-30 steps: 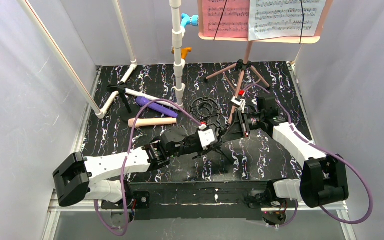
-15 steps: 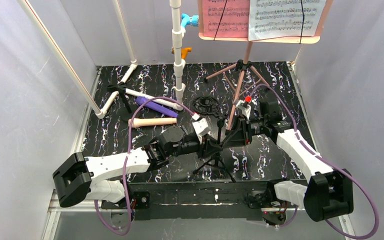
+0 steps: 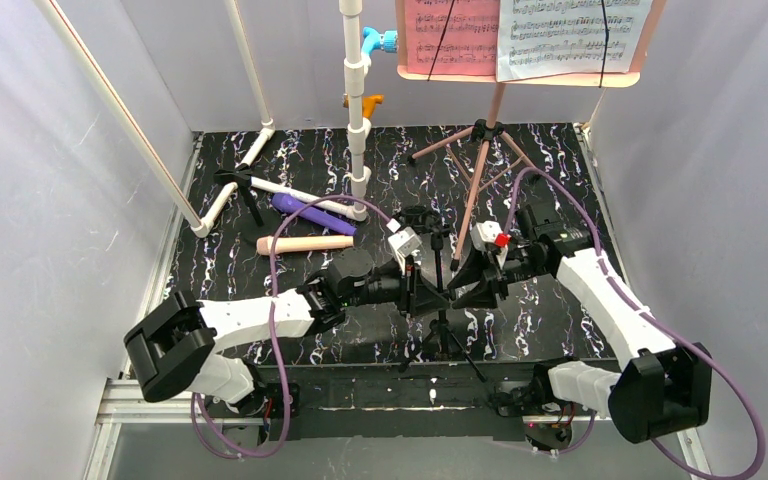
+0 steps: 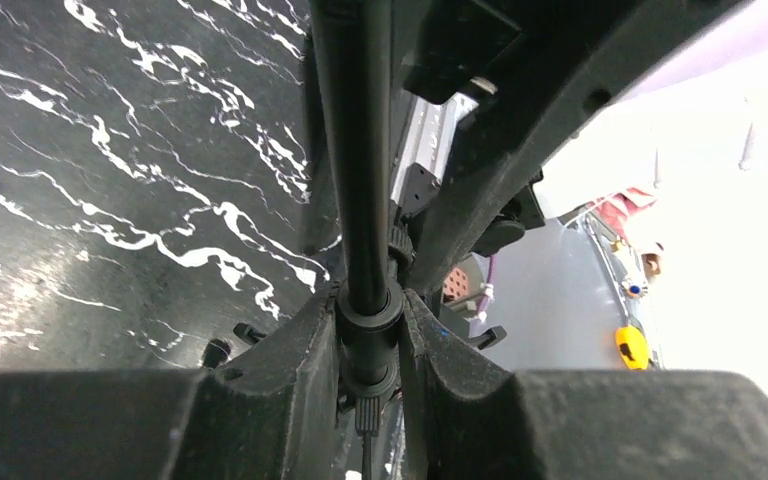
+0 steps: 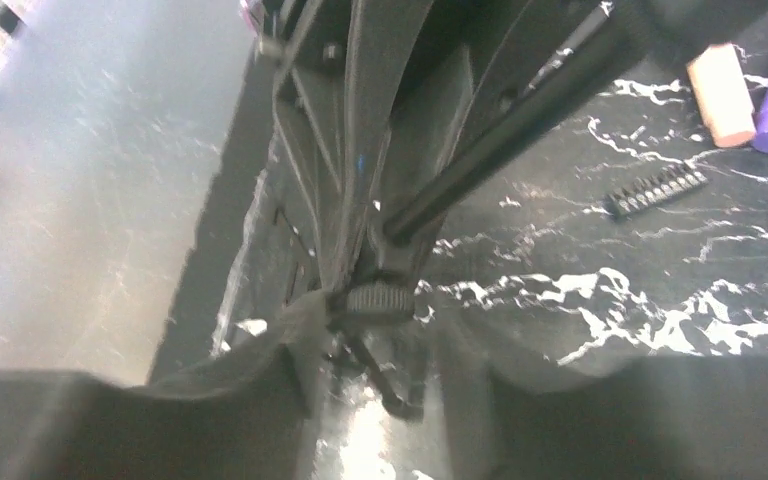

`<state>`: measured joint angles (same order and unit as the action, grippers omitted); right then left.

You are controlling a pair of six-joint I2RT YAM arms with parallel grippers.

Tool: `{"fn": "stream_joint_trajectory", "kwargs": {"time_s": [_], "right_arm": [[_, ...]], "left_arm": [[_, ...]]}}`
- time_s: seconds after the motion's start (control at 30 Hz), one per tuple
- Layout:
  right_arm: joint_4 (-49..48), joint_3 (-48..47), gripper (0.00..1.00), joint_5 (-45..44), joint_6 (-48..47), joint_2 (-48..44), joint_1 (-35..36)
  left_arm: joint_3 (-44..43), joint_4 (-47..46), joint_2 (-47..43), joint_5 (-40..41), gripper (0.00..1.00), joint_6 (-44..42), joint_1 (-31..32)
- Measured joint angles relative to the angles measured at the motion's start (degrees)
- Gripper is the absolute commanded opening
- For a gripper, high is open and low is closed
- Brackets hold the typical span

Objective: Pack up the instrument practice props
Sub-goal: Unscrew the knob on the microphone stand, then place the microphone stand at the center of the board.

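Black tripod stand stands centre-frame, near the lower edge of the table; my left gripper clamps its pole, my right gripper is opening around its knob. Pink music stand upper right.

A white pipe frame rises from the far-left part of a black, white-veined worktop. Its upright post stands near the middle of the far edge and carries a blue fitting above an orange fitting. A small black comb-like clip lies flat on the worktop. Plain white walls enclose three sides.
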<state>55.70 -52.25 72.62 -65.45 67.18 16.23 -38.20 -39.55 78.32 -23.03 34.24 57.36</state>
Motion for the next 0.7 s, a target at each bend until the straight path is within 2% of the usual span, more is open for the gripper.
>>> {"fn": "stream_joint_trajectory", "kwargs": {"time_s": [0.03, 0.1, 0.17, 0.33, 0.47, 0.53, 0.7], "right_arm": [[-1.0, 0.4, 0.82, -0.6, 2.1, -0.9, 0.0], [-1.9, 1.3, 0.93, -1.6, 6.0, -2.3, -0.6], [-2.2, 1.6, 0.98, -2.0, 9.5, -3.1, -1.7], [-7.1, 2.7, 0.98, 0.6, 20.8, -4.8, -7.5], [-21.0, 8.4, 0.98, 6.3, 40.4, -6.9, -11.9], [-25.6, 10.2, 0.98, 7.7, 46.7, -7.0, -12.4], [-31.2, 10.9, 0.98, 9.6, 54.9, -7.2, -12.5]], "left_arm": [[0.0, -0.3, -0.1, 0.0, 0.0, -0.8, -0.1], [0.3, -0.7, -1.2, 0.7, 0.0, -3.2, -0.6], [1.0, -1.1, -3.1, 1.6, 0.0, -6.6, -1.2], [1.4, -0.6, -7.4, 3.7, 0.0, -15.8, -1.4], [1.5, 2.4, -10.8, 7.4, 0.0, -26.0, 1.0], [1.4, 3.9, -11.7, 9.0, 0.0, -30.1, 2.3], [1.4, 7.1, -11.9, 11.6, 0.0, -36.3, 4.0]]}}
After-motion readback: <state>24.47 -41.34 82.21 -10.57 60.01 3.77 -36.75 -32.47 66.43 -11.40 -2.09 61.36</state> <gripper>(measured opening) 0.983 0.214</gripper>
